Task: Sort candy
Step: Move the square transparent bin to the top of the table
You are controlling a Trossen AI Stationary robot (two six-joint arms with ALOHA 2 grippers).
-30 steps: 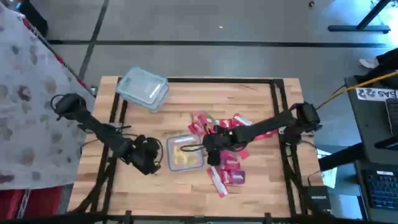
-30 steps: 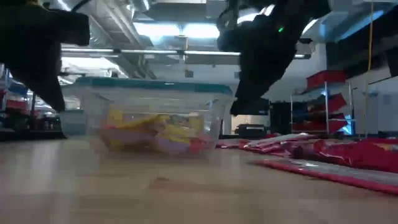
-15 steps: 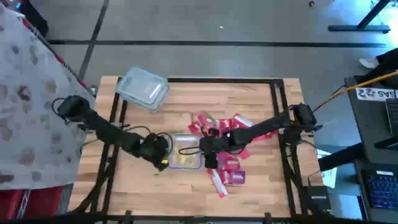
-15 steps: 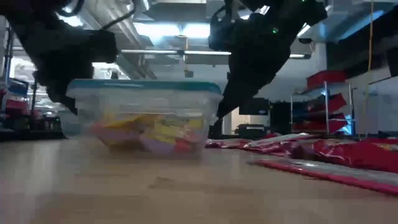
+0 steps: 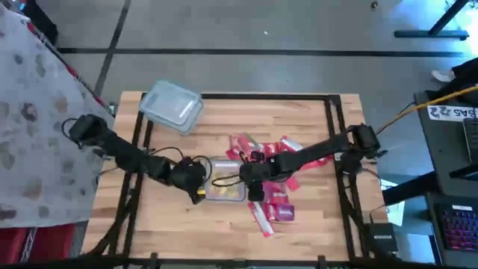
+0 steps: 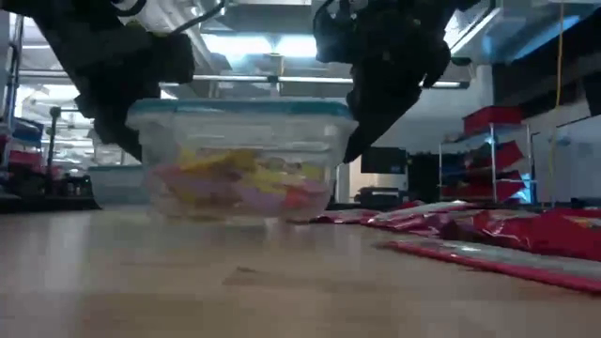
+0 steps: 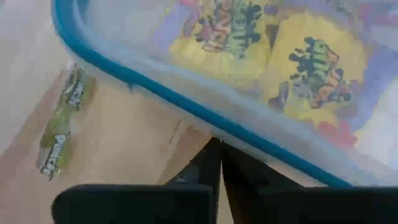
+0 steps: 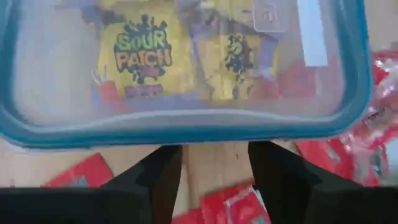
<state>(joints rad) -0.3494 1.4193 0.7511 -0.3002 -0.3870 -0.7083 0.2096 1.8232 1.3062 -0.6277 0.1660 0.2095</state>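
Squeezing the lidded tub (image 5: 223, 190) from both sides and lifting it just off the table, probably to move it: left gripper (image 5: 196, 180) with jaws together against one edge, right gripper (image 5: 250, 181) with jaws apart at the other, nothing between them. Yellow candy (image 8: 142, 60) inside readable only from the wrist views (low view just gives a colourful blur). Red packets (image 5: 272, 205) still loose beside the right gripper, one green piece (image 7: 61, 131) by the left. Spare tub (image 5: 171, 106) well apart.

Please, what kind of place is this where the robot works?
Probably a workshop or robotics lab, not a home. The wooden table stands on a bare grey floor, red bins on shelves line the wall behind, and a keyboard sits on a desk beside it.
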